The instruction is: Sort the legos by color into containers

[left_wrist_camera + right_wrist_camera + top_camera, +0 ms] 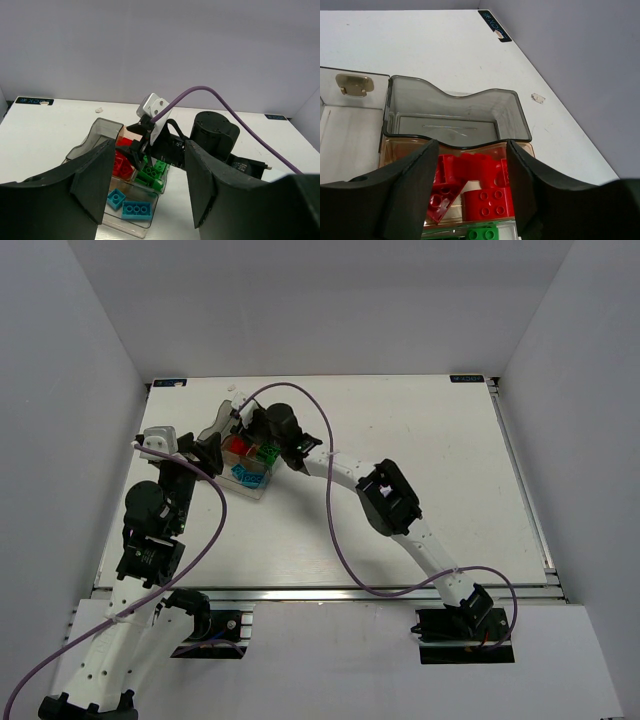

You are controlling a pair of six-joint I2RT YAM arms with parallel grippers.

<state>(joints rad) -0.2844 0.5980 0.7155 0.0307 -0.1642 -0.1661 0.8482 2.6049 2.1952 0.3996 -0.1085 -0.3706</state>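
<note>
Cyan lego flat, studs downward

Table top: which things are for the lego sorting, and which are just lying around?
For the job: red legos, green legos, cyan legos, clear tray.
Just lying about: white scrap, corner sticker.

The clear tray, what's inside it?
Red bricks, green bricks and cyan bricks sit in separate compartments of the tray. The grey end compartment looks empty. The right pincer covers parts of the red compartment, so anything beneath is hidden.
</note>
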